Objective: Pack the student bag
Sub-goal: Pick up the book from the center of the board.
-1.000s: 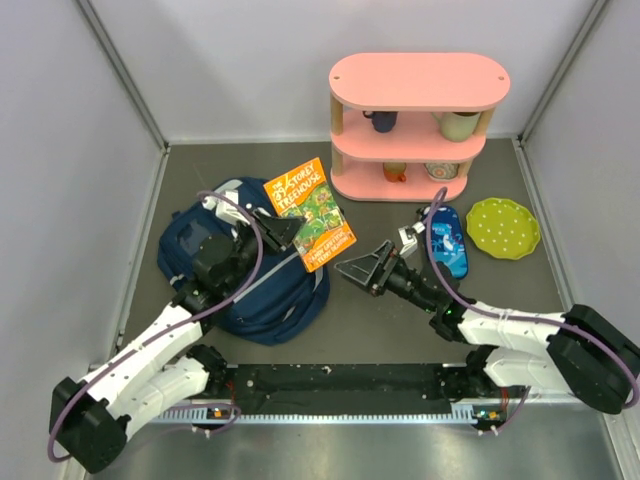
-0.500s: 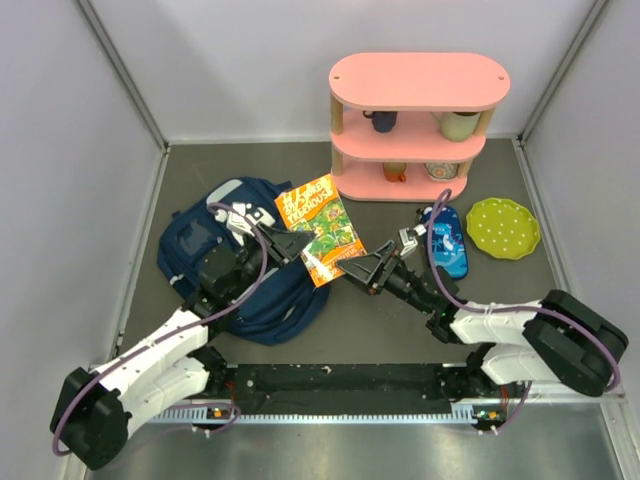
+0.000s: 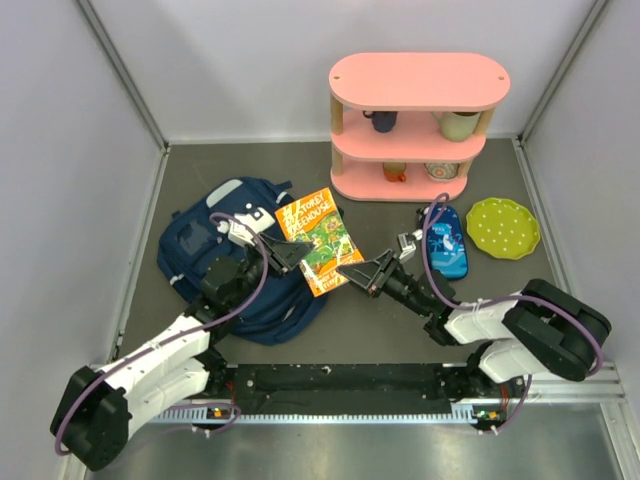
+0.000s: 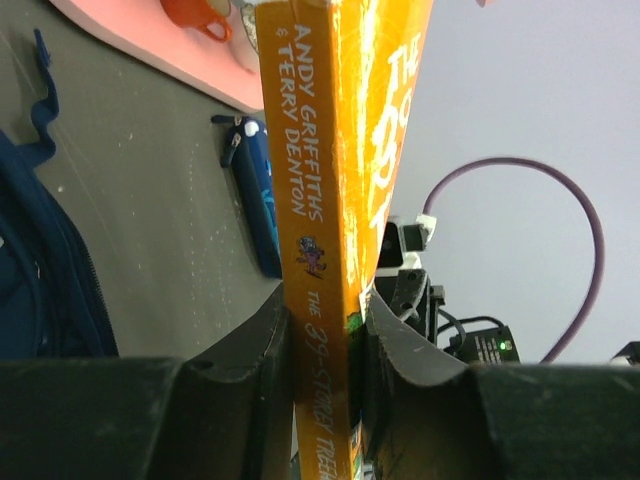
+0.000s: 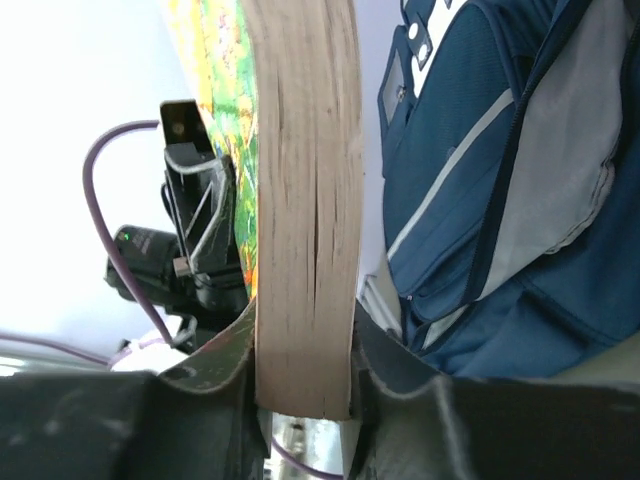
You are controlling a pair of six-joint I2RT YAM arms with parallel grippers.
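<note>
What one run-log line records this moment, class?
left fingers: shut on book spine | right fingers: shut on page edge | student bag: on table, book not inside

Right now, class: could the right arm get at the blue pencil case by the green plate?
Probably not yet. The right tool is closed on the book at its page edge, the left tool at its spine. The pencil case lies uncovered beside that arm.
</note>
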